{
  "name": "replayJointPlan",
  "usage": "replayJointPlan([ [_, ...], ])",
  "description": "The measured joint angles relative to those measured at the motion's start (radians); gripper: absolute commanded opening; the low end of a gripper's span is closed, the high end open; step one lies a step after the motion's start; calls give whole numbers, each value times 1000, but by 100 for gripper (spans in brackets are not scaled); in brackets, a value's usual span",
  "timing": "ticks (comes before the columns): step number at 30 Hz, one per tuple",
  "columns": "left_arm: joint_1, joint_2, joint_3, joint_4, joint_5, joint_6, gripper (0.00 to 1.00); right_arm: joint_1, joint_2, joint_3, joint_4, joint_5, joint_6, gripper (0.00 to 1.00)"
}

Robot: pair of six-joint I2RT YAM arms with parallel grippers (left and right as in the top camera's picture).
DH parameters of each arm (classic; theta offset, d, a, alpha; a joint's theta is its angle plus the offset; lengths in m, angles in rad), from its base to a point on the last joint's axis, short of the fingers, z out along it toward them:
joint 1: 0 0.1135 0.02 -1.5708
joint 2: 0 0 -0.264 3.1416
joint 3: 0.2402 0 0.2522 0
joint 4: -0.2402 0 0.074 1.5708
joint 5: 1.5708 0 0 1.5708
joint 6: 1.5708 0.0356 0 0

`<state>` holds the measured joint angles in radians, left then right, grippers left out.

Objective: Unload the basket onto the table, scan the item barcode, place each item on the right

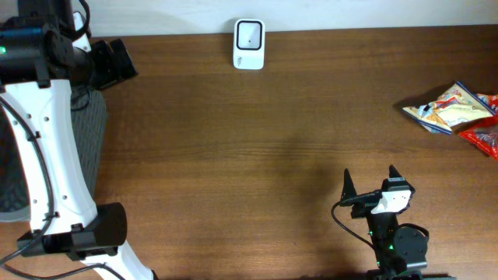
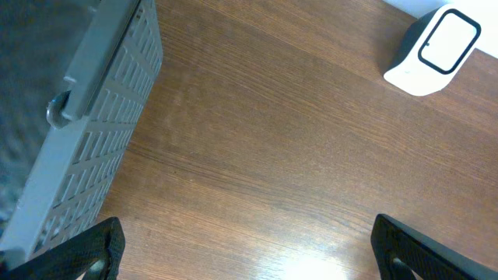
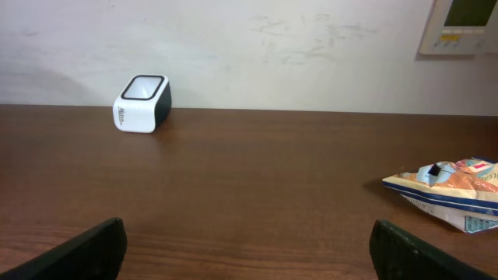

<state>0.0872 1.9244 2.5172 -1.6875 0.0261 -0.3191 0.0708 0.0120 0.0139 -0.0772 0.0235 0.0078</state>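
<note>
Standing wide apart, the jaws of the black two-finger right gripper [image 1: 370, 179] hold nothing and touch nothing above the near part of the dark brown wooden table [image 1: 257, 148]. The black two-finger left gripper [image 2: 249, 260] is likewise spread and empty (a grey mesh basket [image 2: 93, 132] sits just beside it). The crinkled blue, white and orange snack packet [image 1: 449, 107] lies flat at the table's right side, touching a red foil packet [image 1: 482, 138], well apart from the white box-shaped barcode scanner [image 1: 249, 44] at the far edge.
</note>
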Motion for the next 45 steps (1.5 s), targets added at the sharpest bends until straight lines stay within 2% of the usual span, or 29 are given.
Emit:
replayJointPlan([
  [8, 0, 0, 0, 0, 3, 0, 99, 0, 0, 0, 0, 0, 2, 98],
  [11, -6, 0, 0, 0, 56, 35, 99, 0, 0, 0, 0, -3, 3, 99],
  [16, -146, -68, -57, 29, 1, 90, 99, 0, 0, 0, 0, -4, 4, 98],
  [18, -222, -210, -192, 113, -33, 100, 99, 0, 0, 0, 0, -6, 4, 98],
  [19, -244, -304, -309, 235, -42, 112, 99, 0, 0, 0, 0, -7, 5, 99],
  [23, -295, -668, -921, 692, -60, 182, 99, 0, -2, 0, 2, -8, 8, 99],
  [25, -299, -881, -1326, 911, -60, 210, 99, 0, -2, 0, -1, -11, 6, 99],
  [28, -299, -1119, -1663, 1114, -61, 223, 99, 0, -1, 0, -1, -11, 8, 99],
  [29, -299, -1303, -1837, 1166, -70, 226, 99, 0, -2, 0, -1, -10, 8, 99],
  [33, -300, -1641, -2092, 1244, -133, 230, 99, 0, -3, 0, -1, -14, 10, 99],
  [40, -211, -1790, -2354, 1567, -195, 230, 99, 0, -3, 0, 0, -14, 11, 99],
  [42, -182, -1838, -2447, 1701, -196, 230, 99, 0, -3, 0, -1, -14, 11, 99],
  [45, -142, -1887, -2497, 1716, -196, 230, 99, 0, -3, 0, -1, -14, 11, 98],
])
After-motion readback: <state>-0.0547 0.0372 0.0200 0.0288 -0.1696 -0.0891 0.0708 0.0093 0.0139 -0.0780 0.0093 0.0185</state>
